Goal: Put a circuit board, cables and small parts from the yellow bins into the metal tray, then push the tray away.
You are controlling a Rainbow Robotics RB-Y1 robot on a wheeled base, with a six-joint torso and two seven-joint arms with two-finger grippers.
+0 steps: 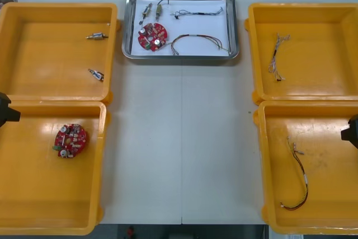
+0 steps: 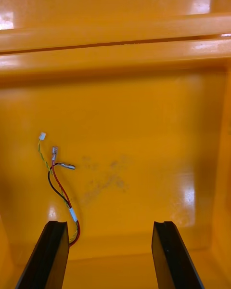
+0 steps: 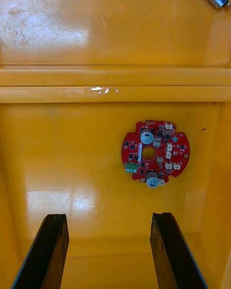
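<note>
Black left jaws released, circuit board [image 3: 155, 152] just beyond; right jaws released beside cable [image 2: 60, 192], its lower loop hidden.

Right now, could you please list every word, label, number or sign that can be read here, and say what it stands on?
There is no readable text.
Circuit board in the left near yellow bin: any print is too small to read.
Second board in the metal tray: too small to read.
Red and yellow cable, white sleeves: no marks can be made out.
</note>
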